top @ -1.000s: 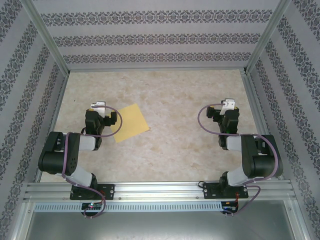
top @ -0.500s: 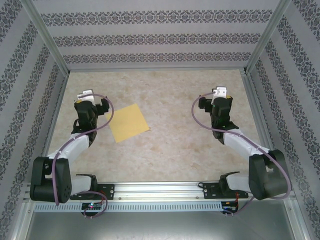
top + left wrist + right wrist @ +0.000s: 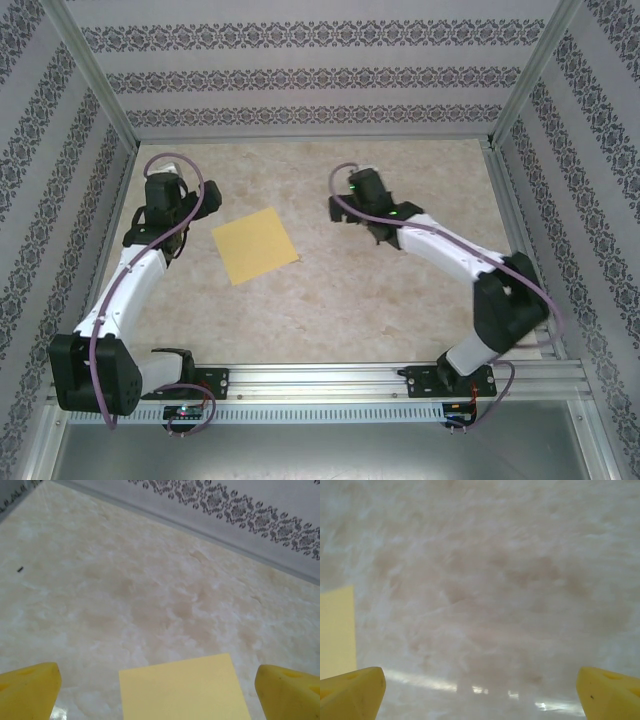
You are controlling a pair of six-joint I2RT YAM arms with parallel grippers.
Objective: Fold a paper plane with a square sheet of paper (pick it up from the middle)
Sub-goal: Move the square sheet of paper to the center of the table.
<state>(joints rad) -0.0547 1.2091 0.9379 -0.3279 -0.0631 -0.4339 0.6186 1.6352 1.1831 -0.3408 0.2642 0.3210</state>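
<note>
1. Paper: the square sheet of paper (image 3: 256,246) is thin, plain yellow-orange, flat and unfolded with no crease showing. It lies turned at an angle on the left-centre of the counter (image 3: 400,290).
2. Surfaces: the counter is beige and marbled, glossy enough to show pale reflections in the right wrist view. The walls (image 3: 300,75) carry grey floral stripes, and a ribbed aluminium rail (image 3: 320,380) runs along the near edge.
3. Cut off or unclear: the left wrist view crops the sheet at the bottom, leaving only its far edge and two corners. The right wrist view catches only a strip of it at the left border. A small dark speck (image 3: 20,569) is on the counter; cannot tell what it is.
4. Left end effector (image 3: 159,692): yellow fingertips (image 3: 27,690) sit far apart at the bottom corners. The jaws are spread wide and grip nothing. It sits just left of the sheet, apart from it.
5. Right end effector (image 3: 480,692): the jaws are equally wide and empty. It is over bare counter right of the sheet, apart from it.
</note>
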